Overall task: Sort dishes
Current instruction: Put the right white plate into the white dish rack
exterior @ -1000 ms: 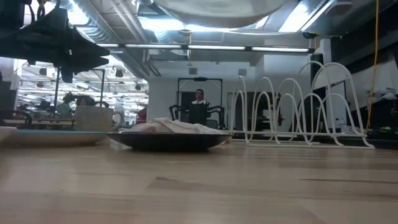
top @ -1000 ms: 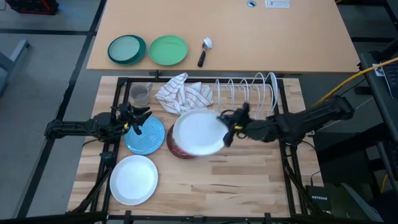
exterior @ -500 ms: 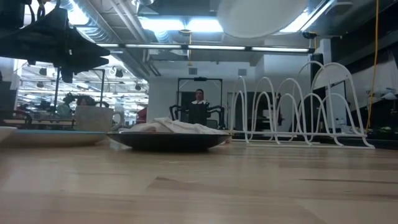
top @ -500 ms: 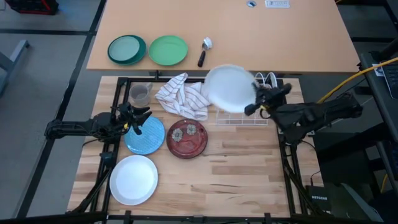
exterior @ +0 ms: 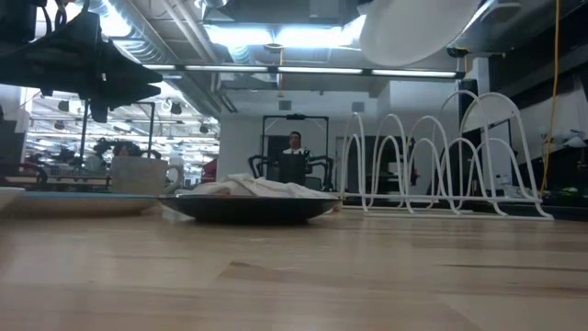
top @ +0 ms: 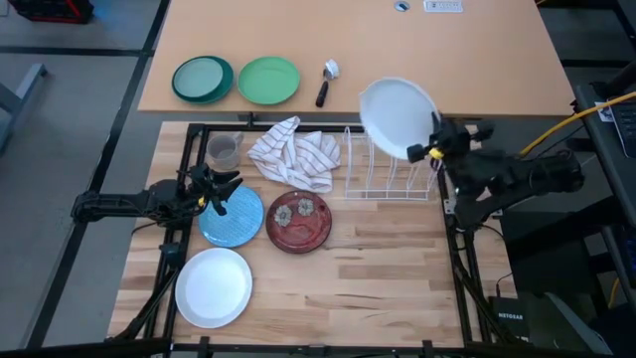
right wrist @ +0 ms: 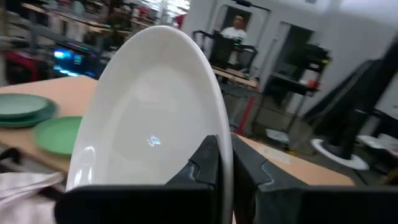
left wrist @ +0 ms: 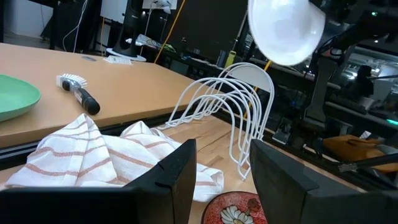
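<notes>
No words or numbers can be read for sure in these pictures. A small black box (top: 510, 317) near the right corner of the pale wooden counter (top: 378, 268) has tiny white letters on it, but they are too small to make out. A white paper label (top: 442, 6) on the far tan counter (top: 397, 50) has print on it too, and it is also too small to read.

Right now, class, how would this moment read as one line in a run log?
right gripper: shut on white plate, above wire rack | left gripper: open, over blue plate | red plate: on table
</notes>
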Controlling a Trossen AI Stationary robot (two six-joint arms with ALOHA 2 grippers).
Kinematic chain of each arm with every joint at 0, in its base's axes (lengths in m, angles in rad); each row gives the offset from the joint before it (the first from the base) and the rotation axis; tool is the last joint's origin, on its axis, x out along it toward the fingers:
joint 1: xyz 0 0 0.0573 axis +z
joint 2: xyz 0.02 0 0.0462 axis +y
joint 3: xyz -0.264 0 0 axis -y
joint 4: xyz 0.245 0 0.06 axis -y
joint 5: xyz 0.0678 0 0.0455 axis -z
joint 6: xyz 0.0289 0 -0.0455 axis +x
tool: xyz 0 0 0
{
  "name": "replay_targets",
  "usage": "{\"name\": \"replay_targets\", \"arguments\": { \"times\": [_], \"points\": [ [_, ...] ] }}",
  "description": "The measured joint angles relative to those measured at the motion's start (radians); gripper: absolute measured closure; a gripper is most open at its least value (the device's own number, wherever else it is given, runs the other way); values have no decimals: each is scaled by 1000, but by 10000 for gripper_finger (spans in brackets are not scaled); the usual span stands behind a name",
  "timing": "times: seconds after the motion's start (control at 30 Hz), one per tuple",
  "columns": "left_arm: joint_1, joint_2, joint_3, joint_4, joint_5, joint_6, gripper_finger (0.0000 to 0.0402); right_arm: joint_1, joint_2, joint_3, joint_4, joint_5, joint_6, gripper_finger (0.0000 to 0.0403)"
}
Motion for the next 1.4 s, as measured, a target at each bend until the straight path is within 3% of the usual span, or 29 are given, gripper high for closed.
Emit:
{"name": "replay_targets", "arguments": {
  "times": [0.4, 0.77, 1.07, 1.4],
  "points": [
    [0, 0, 0, 0, 0, 15, 260, -97, -104, 0, 191, 1, -384, 386],
    [0, 0, 0, 0, 0, 34, 260, -207, -139, 0, 198, -2, -598, 386],
    [0, 0, 0, 0, 0, 34, 260, -331, -82, 0, 150, -3, -626, 386],
    [0, 0, 0, 0, -1, 34, 260, -359, 48, 0, 107, -15, -625, 386]
  ]
}}
